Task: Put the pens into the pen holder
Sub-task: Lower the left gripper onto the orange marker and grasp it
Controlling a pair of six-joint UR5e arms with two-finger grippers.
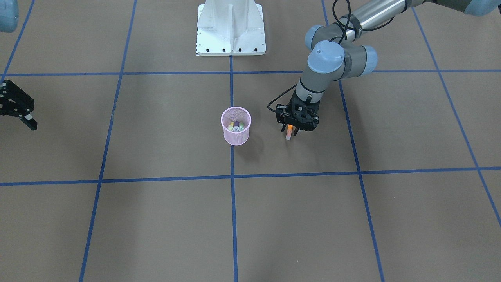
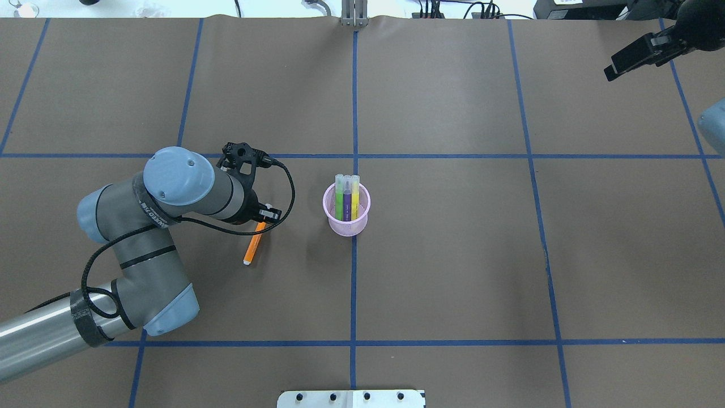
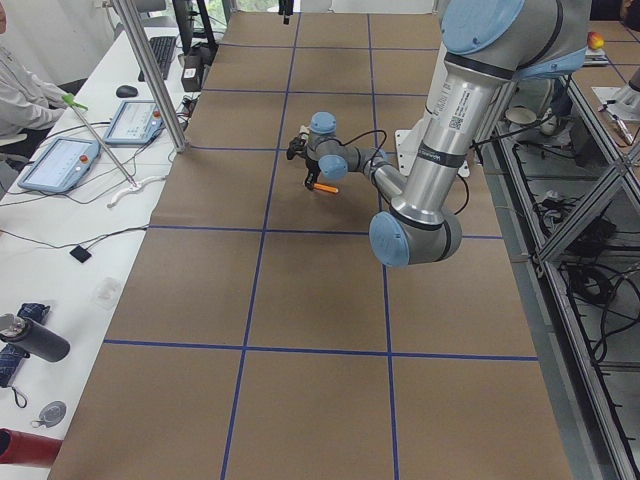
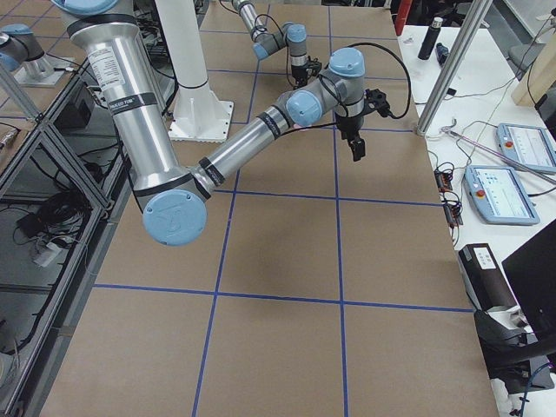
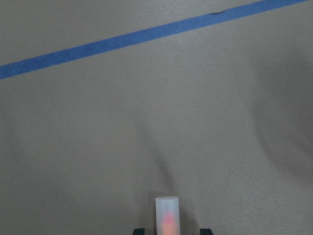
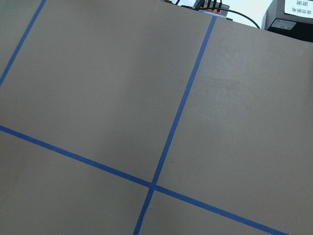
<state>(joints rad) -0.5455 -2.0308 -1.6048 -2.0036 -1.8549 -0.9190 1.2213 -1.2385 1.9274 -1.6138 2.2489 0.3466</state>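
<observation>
Pen holder (image 2: pixel 346 225) stands upright on the table (image 2: pixel 453 272), right on the blue tape line (image 2: pixel 353 294) that runs out from the white base plate (image 2: pixel 351 399). I count three pens inside it, side by side, with their pale caps up and poking above the rim: green pen (image 2: pixel 339 203), purple pen (image 2: pixel 346 205) and yellow pen (image 2: pixel 355 199). From the front camera I see the same three cap ends bunched together inside the pink mesh.

Orange pen (image 2: pixel 254 243) is the one outside. My left gripper (image 2: pixel 266 218) is closing on it. The fingers are around, but not yet closed on, its orange body, and the translucent cap end points away from the fingers. The left wrist camera shows that cap centred at the bottom of its picture, with a black fingertip (image 5: pixel 205 231) on either side. The pen is not vertical. Whether the cap touches the table cover I cannot tell. Gripper and pen sit on the robot's left of the holder, near it but apart from it.

Right gripper (image 2: pixel 614 69) hangs above the table far out on the robot's right, well apart from the holder and the pens. I cannot tell from any view whether its fingers are open or closed. Its wrist camera looks down on brown cover and tape lines.
</observation>
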